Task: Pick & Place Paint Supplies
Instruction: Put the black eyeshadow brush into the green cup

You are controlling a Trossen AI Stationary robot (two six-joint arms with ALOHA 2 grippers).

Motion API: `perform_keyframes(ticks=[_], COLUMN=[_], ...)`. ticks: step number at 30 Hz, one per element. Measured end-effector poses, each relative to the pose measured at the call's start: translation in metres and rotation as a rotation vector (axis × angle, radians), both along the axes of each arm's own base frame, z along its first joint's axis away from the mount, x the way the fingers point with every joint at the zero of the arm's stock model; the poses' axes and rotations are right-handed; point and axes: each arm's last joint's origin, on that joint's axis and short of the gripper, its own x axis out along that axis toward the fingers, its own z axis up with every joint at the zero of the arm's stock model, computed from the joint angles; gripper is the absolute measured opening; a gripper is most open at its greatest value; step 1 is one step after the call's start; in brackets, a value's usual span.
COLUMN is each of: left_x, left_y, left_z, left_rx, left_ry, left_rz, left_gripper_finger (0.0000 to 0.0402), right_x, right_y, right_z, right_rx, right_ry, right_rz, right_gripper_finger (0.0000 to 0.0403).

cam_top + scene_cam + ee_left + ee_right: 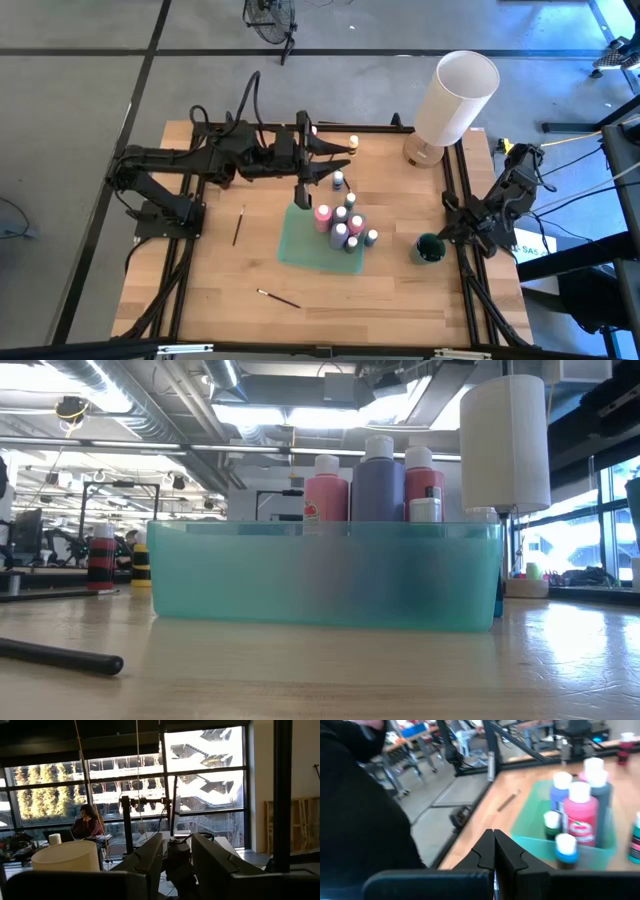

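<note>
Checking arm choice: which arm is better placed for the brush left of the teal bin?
Left, probably: the left gripper hangs over mid-table, nearer the brush; the right gripper rests shut at the right edge, past the bin.

Left hand (335, 150) hovers behind teal bin (300, 245); bottles (345, 225) crowd bin's far-right corner below it. Bin's near half, bare worktop (220, 280) open.

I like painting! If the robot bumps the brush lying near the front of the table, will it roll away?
Probably a little. The brush lies flat on the bare wooden table with nothing beside it, and its handle looks thin and round, so a nudge could roll it. It seems light and stiff, and too low to tip.
</note>
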Motion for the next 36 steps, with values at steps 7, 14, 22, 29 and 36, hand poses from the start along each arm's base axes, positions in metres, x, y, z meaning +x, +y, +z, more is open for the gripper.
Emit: perform_keyframes(ticks=[7, 14, 22, 29, 36], left_x=[0.000, 0.000, 0.001, 0.001, 0.001], left_y=[0.007, 0.014, 0.022, 0.026, 0.029], left_z=[0.001, 0.001, 0.002, 0.002, 0.002], left_rx=[0.009, 0.015, 0.024, 0.028, 0.047], left_ry=[-0.006, -0.006, -0.031, -0.033, -0.038], left_rz=[-0.010, -0.002, -0.006, -0.002, -0.051], left_gripper_finger=[0.0098, 0.0098, 0.0098, 0.0098, 0.0098], right_x=[0.000, 0.001, 0.000, 0.000, -0.001], right_y=[-0.002, -0.005, -0.006, -0.005, -0.003], right_z=[-0.004, -0.007, -0.007, -0.007, -0.009], right_rx=[-0.024, 0.005, 0.036, 0.052, 0.101], right_ry=[0.023, 0.061, 0.080, 0.087, 0.138], right_rz=[-0.050, -0.160, -0.171, -0.148, -0.100], right_gripper_finger=[0.0000, 0.0000, 0.0015, 0.0018, 0.0018])
